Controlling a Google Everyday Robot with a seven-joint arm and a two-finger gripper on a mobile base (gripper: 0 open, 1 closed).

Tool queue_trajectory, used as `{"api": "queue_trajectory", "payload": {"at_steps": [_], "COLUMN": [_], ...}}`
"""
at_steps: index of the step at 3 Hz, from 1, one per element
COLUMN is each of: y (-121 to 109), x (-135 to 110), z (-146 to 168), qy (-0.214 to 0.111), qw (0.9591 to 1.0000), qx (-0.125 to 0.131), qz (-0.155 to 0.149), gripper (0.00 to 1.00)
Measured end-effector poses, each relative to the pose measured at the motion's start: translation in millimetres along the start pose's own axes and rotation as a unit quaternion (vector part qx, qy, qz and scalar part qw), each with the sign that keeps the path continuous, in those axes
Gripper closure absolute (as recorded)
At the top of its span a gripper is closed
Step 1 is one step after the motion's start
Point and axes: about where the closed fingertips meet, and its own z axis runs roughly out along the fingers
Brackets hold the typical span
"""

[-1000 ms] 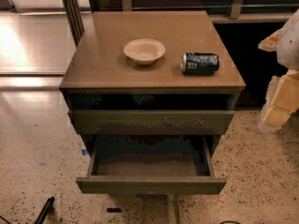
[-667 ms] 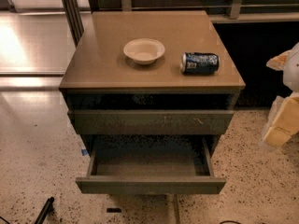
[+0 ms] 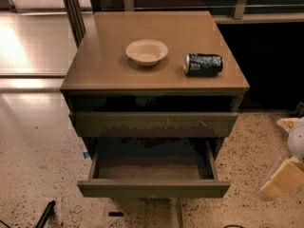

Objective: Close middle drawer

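The middle drawer (image 3: 153,188) is pulled far out of the brown cabinet (image 3: 95,80). It has a plain dark olive-grey front and an empty shallow box with a brownish floor (image 3: 151,167). Above it, the wider front with pale scratches (image 3: 153,123) stands out only slightly. My gripper (image 3: 281,179), seen as white and tan parts, is low at the right edge of the view. It is to the right of the open drawer and apart from it.
A pale bowl (image 3: 147,51) and a blue can lying on its side (image 3: 203,64) rest on the cabinet top. A dark strap-like object (image 3: 45,213) lies on the speckled floor at the lower left. A dark recess is behind the cabinet to the right.
My gripper and arm have dropped lower and drifted toward the right edge of the view. The drawers, bowl and can have not moved.
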Motion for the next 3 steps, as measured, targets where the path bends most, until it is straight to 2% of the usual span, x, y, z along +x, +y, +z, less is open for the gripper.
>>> {"api": "queue_trajectory", "payload": {"at_steps": [1,3], "y": [3.0,3.0], "x": [5.5,5.5], "z": [7.7,7.8], "qy": [0.001,0.001], "qw": [1.0000,1.0000], "qx": [-0.002,-0.002], "qz": [0.005,0.005], "gripper": [0.19,0.65]}}
